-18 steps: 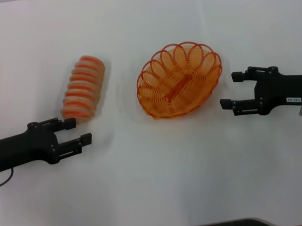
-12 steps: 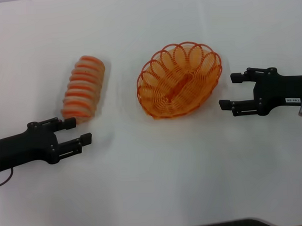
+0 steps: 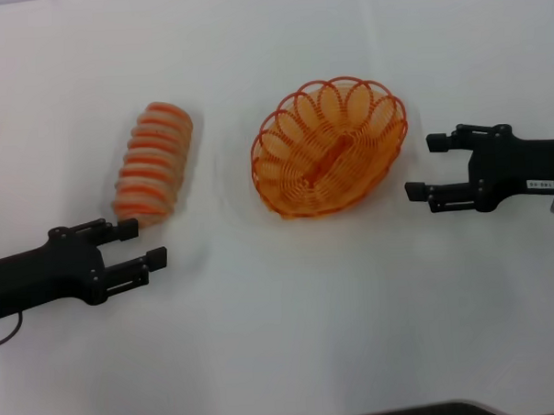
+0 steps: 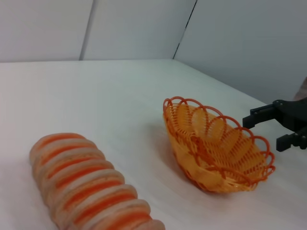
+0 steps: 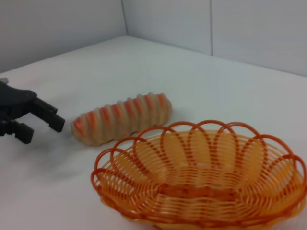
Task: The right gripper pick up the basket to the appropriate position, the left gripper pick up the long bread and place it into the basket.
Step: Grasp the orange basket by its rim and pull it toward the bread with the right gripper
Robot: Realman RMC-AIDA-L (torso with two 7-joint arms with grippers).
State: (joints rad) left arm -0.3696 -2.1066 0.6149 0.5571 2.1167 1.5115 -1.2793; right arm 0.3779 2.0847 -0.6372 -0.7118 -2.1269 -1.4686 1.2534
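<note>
Glossy orange wire basket [image 3: 329,146], matt ribbed long bread [image 3: 153,160], smooth white table [image 3: 291,317].

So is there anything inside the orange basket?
No, the basket holds nothing; its wire bottom shows through. The long bread lies on the table beside it, apart.

This looks like a robot test bench in a lab rather than a home or kitchen. A plain white table [image 3: 292,345] fills the head view to its edges, and the wrist views show bare pale grey wall panels [image 4: 240,38] rising straight from its far edges and meeting at a dark seam. The only things on it are props: a toy-like striped long bread [image 3: 153,160] and an orange wire basket [image 3: 328,146].
</note>
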